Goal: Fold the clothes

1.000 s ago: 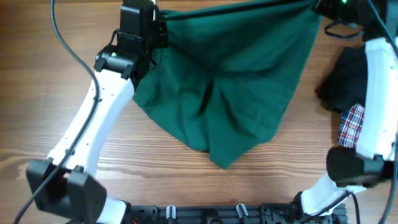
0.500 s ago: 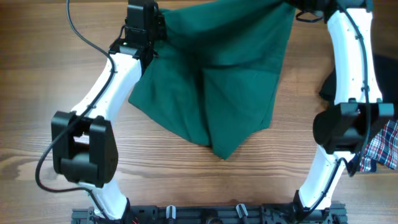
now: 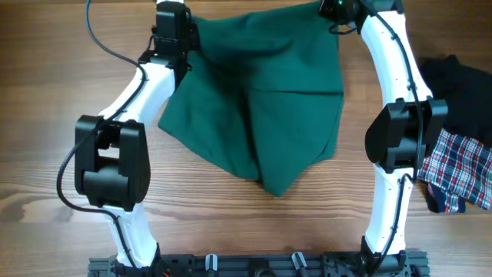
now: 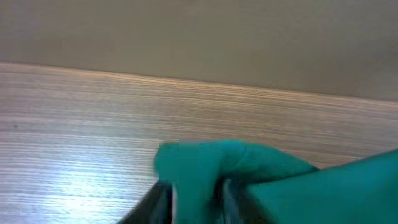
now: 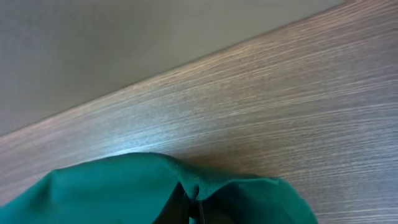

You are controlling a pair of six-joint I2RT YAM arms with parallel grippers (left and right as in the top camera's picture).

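Note:
The dark green garment [image 3: 261, 108] lies bunched on the wooden table, its far edge lifted between my two grippers, its near point toward the front. My left gripper [image 3: 184, 31] is part open at the garment's far left corner; the left wrist view shows green cloth [image 4: 211, 168] between the fingers [image 4: 194, 199]. My right gripper [image 3: 332, 9] is shut on the far right corner; the right wrist view shows a fold of green cloth [image 5: 124, 186] clamped in the jaws [image 5: 193, 208].
A black garment [image 3: 453, 85] and a red-white-blue plaid cloth [image 3: 457, 173] lie at the right edge of the table. The right arm [image 3: 400, 115] stands between them and the green garment. Bare wooden table [image 3: 46, 115] lies to the left.
The right gripper has moved markedly leftward, narrowing the held edge. The garment has drawn in and slackened. The plaid cloth is now uncovered.

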